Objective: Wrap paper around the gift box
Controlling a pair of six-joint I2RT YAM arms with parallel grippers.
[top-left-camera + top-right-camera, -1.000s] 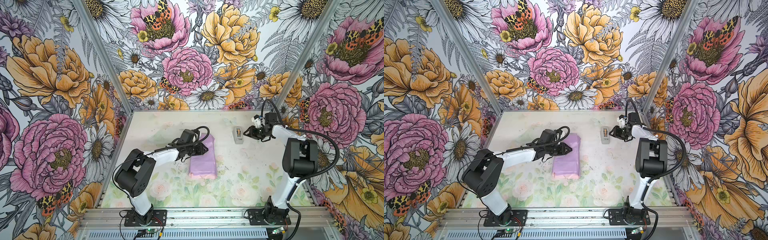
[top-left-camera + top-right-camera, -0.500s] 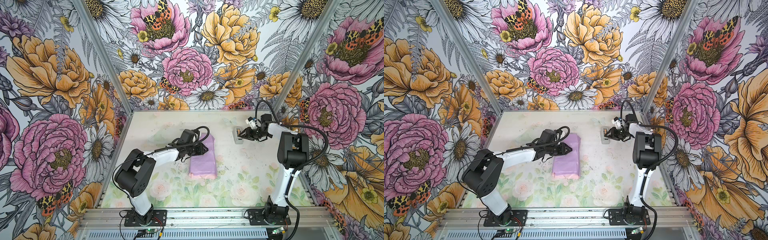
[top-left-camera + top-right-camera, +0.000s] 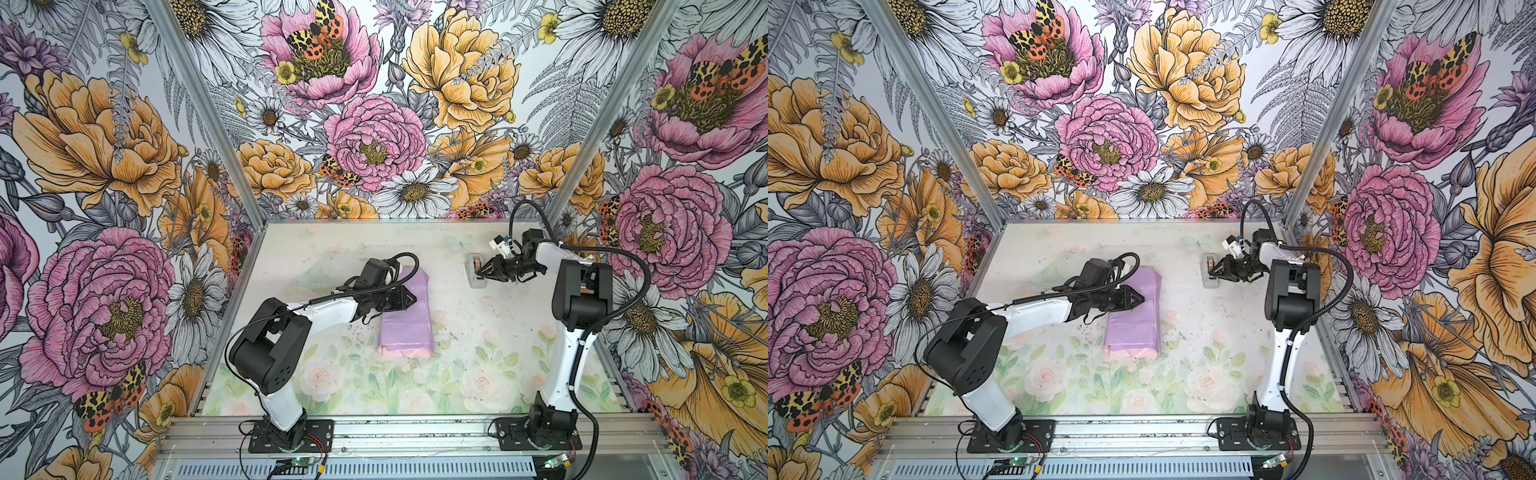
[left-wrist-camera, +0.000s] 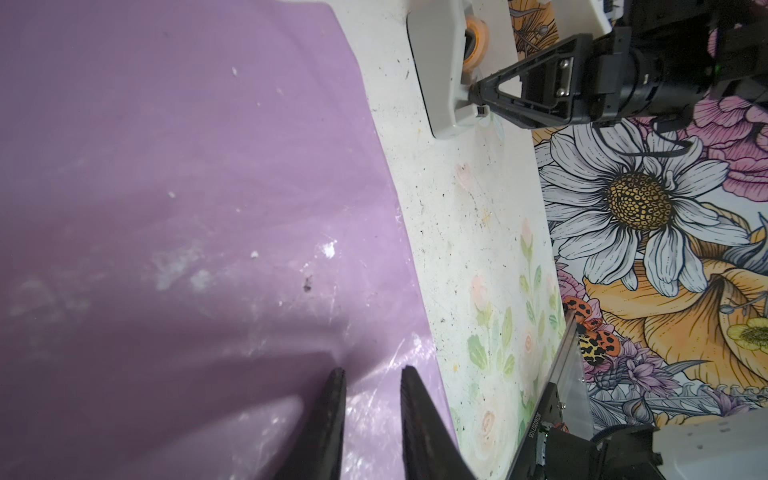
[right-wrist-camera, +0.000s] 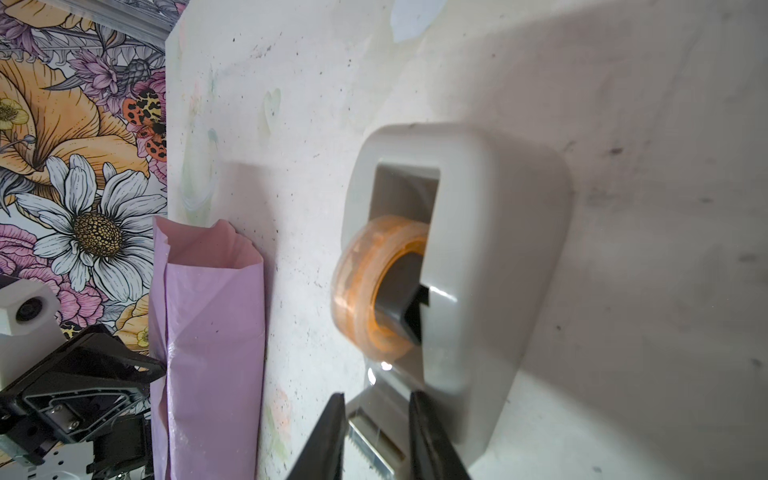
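Note:
The paper [image 3: 406,322] [image 3: 1136,322] lies folded into a long lilac packet mid-table, with a pale pink near end. The gift box is hidden inside it. My left gripper [image 3: 411,300] [image 3: 1142,300] presses down on the packet's top near its right edge. In the left wrist view its fingers [image 4: 370,370] stand slightly apart on the lilac paper [image 4: 187,208], open and holding nothing. My right gripper [image 3: 478,272] [image 3: 1210,272] [image 5: 376,395] is at the grey tape dispenser [image 3: 473,283] [image 5: 490,249]. It is narrowly open, with its fingers on either side of the serrated cutter and the clear tape end.
The dispenser [image 3: 1209,284] [image 4: 436,75] stands at the back right and holds an orange-tinted tape roll [image 5: 361,270]. The packet's open far end [image 5: 212,249] gapes towards the back wall. Flowered walls close in the table on three sides.
The right gripper has moved left to the tape dispenser's cutter and its jaws have narrowed. The left arm and the packet have not moved.

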